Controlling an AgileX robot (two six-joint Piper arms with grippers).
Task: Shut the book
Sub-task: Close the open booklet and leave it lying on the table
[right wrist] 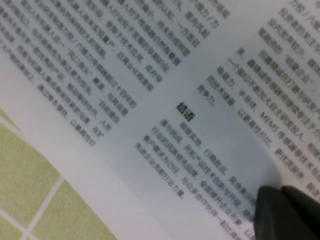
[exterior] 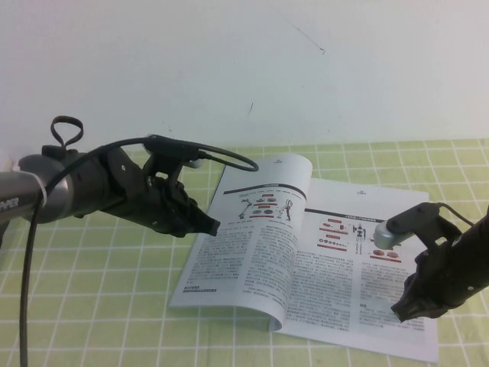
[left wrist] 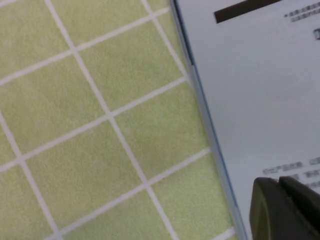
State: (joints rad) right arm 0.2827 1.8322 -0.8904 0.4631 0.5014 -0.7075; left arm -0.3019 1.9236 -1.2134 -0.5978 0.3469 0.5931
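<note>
Open book (exterior: 306,267) lying flat at centre-right of the green checked tablecloth (exterior: 114,306), its left page arched upward near the spine. Left gripper (exterior: 212,226), fingers pressed together, sits at the left page's outer edge; whether it touches cannot be told. Right gripper (exterior: 399,310), also pressed together, rests over the right page near its near-right corner. A black cable (exterior: 221,153) loops above the left arm. Bare cloth lies left and near; a white wall (exterior: 229,61) stands behind.
</note>
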